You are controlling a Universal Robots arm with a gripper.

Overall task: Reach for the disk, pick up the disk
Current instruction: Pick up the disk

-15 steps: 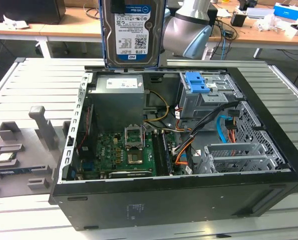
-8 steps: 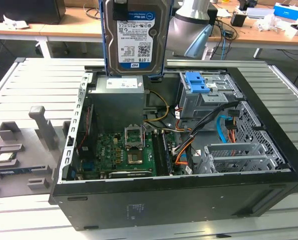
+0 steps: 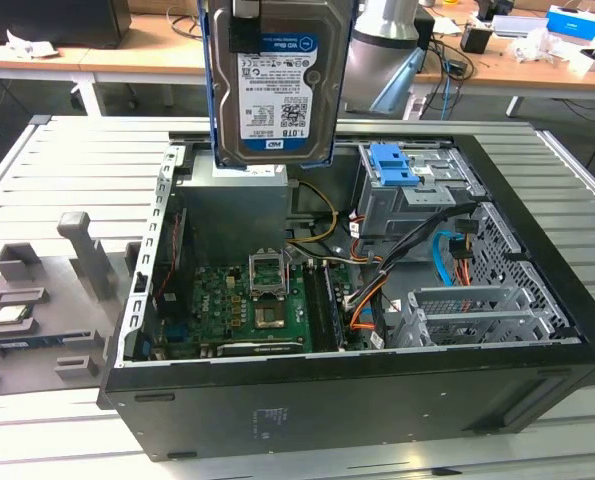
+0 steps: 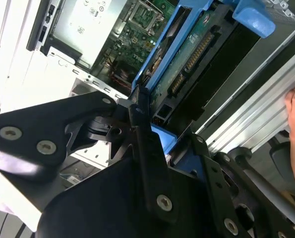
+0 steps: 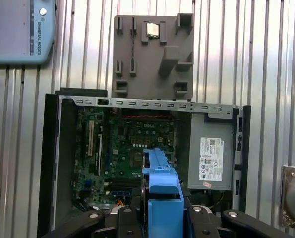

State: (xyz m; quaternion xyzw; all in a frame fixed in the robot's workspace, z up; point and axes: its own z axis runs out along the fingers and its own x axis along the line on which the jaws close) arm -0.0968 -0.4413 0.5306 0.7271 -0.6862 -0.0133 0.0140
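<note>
So you're holding the disk [image 3: 277,85] up in the air, sitting at 12 o'clock in the exterior view, hanging clear above the open computer case [image 3: 537,330] and not touching it. The gripper [image 5: 162,206] is pinching it from the upper end. In both wrist views the black fingers [image 4: 147,148] are pressing on the disk's flat faces on either side. That means you're grabbing the label and board faces instead of the plastic edges.

The disk is hanging upright, its long axis running 12 to 6. Its label face is pointing toward the exterior camera, and the green board side is showing in the second wrist view. The blue latch [image 3: 392,165] on the drive cage is sitting around 4 o'clock from the disk. The grey stand [image 3: 67,290] is lying way off at 8 o'clock on the slatted table [image 3: 77,160].
</note>
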